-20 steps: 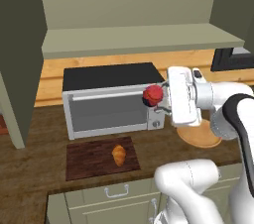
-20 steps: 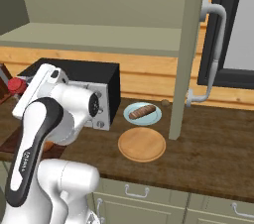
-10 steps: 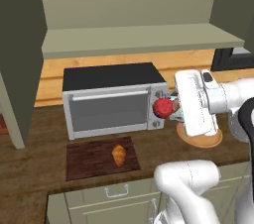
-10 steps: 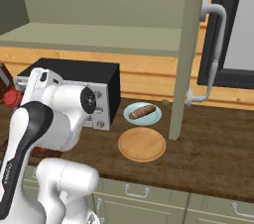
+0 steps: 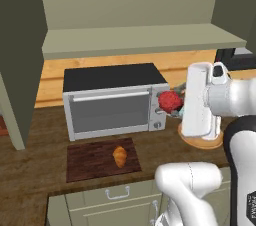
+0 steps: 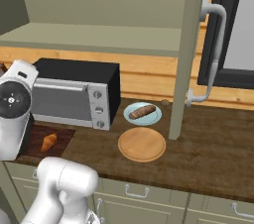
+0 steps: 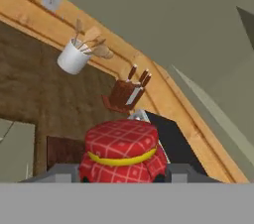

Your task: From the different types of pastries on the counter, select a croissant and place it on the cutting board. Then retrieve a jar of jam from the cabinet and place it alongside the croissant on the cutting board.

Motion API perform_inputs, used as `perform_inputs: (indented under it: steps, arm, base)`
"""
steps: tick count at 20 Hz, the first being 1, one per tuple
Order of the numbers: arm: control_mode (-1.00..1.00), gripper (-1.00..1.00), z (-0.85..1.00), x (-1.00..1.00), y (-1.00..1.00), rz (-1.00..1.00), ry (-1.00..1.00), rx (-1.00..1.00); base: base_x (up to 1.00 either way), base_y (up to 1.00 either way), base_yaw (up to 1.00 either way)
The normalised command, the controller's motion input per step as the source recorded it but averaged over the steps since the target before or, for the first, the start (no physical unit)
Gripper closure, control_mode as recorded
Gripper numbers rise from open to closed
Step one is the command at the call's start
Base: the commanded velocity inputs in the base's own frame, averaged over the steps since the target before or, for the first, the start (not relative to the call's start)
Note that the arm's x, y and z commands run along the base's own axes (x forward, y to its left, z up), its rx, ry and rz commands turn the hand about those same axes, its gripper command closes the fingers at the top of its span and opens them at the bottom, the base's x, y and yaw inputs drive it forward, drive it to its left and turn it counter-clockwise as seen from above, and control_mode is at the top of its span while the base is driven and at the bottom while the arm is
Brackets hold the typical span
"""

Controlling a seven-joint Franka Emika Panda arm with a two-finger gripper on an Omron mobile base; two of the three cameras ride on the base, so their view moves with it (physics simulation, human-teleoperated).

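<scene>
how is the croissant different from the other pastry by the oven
The croissant is short, plump and golden-orange; the long pastry is a darker brown stick shape. The croissant lies on the dark cutting board; the long pastry lies on a pale blue plate. Both rest on the counter, untouched.

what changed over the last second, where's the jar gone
The end effector carried the jar of jam lower and to the right in the left base view, in front of the toaster oven's control side. It is still gripped. The croissant stayed on the cutting board.
</scene>
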Motion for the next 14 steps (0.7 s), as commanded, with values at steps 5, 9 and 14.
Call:
perform_inputs:
  steps: [5,9,14]
  arm:
    - [-1.00,1.00,-1.00,-0.64,0.02,-0.65,-0.36,0.21]
    - [-1.00,1.00,-1.00,-0.66,-0.08,-0.33,-0.22,0.29]
    - [-1.00,1.00,-1.00,-0.23,-0.11,-0.46,-0.24,0.40]
  base:
    - [0.00,0.00,0.00]
    - [0.00,0.00,0.00]
    - [0.00,0.00,0.00]
